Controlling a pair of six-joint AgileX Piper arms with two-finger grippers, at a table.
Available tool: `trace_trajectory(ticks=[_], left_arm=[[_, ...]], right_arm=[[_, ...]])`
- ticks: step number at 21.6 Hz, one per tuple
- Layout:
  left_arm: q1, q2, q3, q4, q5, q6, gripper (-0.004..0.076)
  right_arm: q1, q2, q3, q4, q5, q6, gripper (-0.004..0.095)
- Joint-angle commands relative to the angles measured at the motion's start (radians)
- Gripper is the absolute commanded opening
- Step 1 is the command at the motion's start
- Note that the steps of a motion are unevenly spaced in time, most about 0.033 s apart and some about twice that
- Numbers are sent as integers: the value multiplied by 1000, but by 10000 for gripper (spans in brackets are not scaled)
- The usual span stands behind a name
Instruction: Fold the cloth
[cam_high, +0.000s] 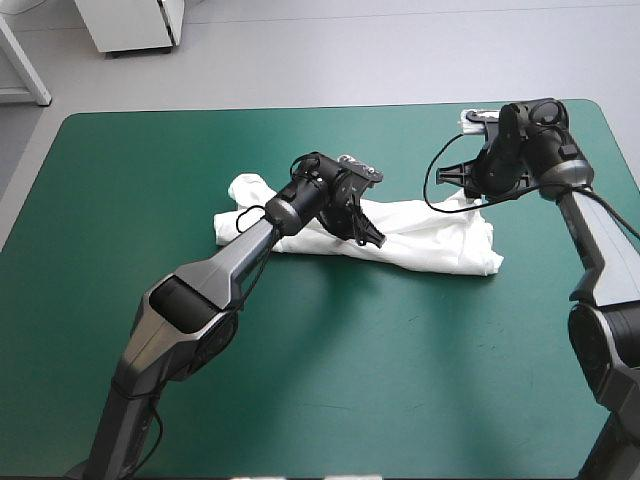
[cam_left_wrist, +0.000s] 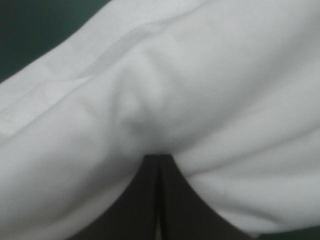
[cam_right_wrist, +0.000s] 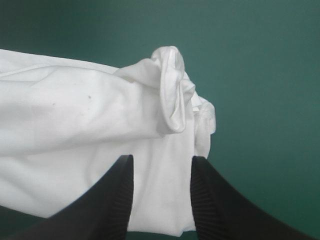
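Note:
The white T-shirt (cam_high: 430, 235) lies as a long crumpled band across the middle of the teal-green table, from left of centre to the right. My left gripper (cam_high: 367, 234) sits on the band's middle. In the left wrist view its black fingers (cam_left_wrist: 150, 200) meet in one point, with a pucker of the T-shirt (cam_left_wrist: 200, 85) gathered at the tip. My right gripper (cam_high: 477, 196) is at the band's far right end. There its fingers (cam_right_wrist: 117, 190) stand apart, with a rolled fold of the T-shirt (cam_right_wrist: 80, 120) lying between and ahead of them.
The teal-green cover (cam_high: 330, 380) shows on all sides of the shirt, widest toward the near edge. The table's far edge runs just behind the right arm.

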Motion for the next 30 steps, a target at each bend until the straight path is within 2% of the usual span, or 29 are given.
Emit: trace_trajectory(ticks=[1, 3, 5, 7, 8, 9, 10, 12, 13, 15, 22, 30], left_arm=[[-4, -43, -33, -26, -23, 0, -22], [-4, -33, -33, -58, -21, 0, -22], [-4, -33, -33, -58, -21, 0, -22], [-4, -33, -33, -58, -21, 0, -22], [-4, -33, -33, -58, -21, 0, -22], [-4, -33, -33, -60, -13, 0, -22], [-4, -33, -33, -63, -2, 0, -22], [-4, -33, -33, -70, 8, 0, -22], [-4, -33, -33, -70, 8, -4, -22], [-4, -33, -33, -70, 6, 0, -22], [-4, -33, -33, -91, 2, 0, -22], [-4, -33, -33, -96, 0, 0, -22]], right_arm=[[-11, -68, -32, -13, -10, 12, 351], [-51, -83, -30, 33, -6, 21, 351], [-131, -95, -26, 145, -3, -15, 352], [-240, -100, -2, 389, 29, -170, 353], [-276, -100, 18, 473, 35, -218, 353], [-306, -100, 50, 507, 33, -249, 354], [-323, -100, 78, 516, 33, -268, 367], [-347, -100, 165, 552, 17, -309, 474], [-347, -100, 215, 569, 6, -349, 559], [-344, -100, 273, 583, -25, -372, 638], [-326, -95, 351, 538, -165, -399, 649], [-308, 30, 351, 562, -147, -399, 639]])
